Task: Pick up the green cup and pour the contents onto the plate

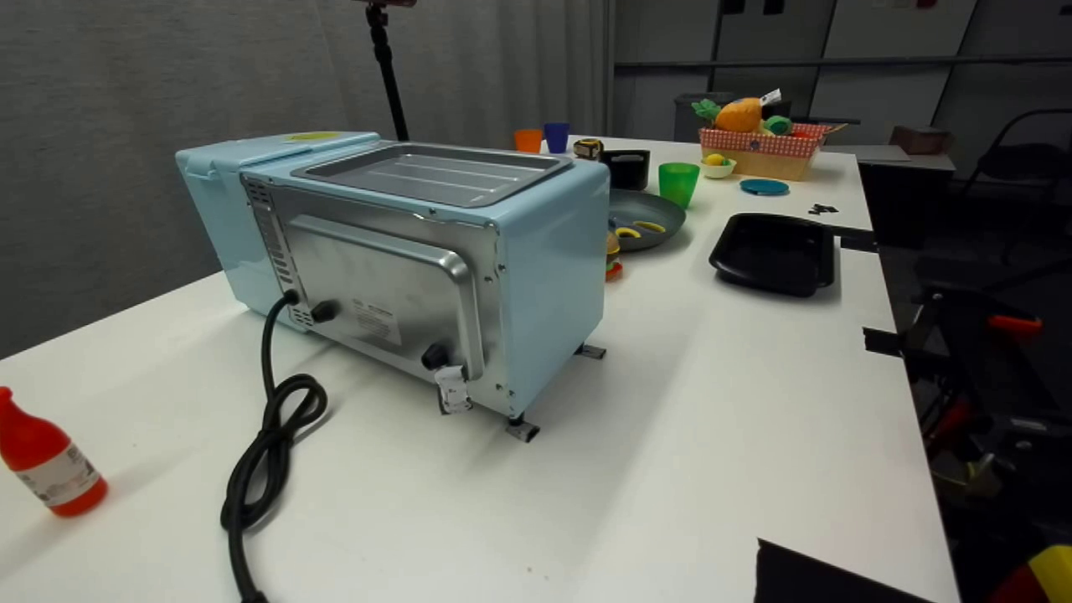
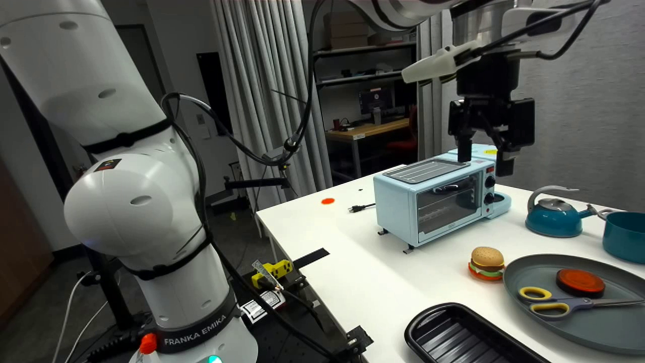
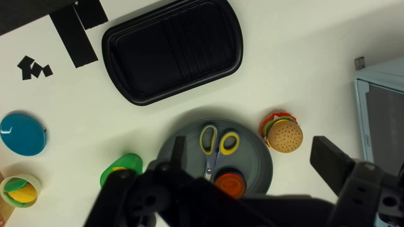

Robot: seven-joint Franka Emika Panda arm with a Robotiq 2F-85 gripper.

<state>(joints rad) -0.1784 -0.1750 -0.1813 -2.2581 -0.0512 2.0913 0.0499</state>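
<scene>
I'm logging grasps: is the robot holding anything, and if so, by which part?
Nothing: the gripper has its jaws apart and empty; the green cup stands on the table.

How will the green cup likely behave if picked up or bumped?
The green cup is probably light, judging by its smooth, plastic-looking wall. It may tip if bumped, since it narrows toward its base in an exterior view. Something yellow inside, visible in the wrist view, could shift as it moves.

Robotics lab, Franka arm (image 2: 133,184), grey curtains (image 2: 257,60)
</scene>
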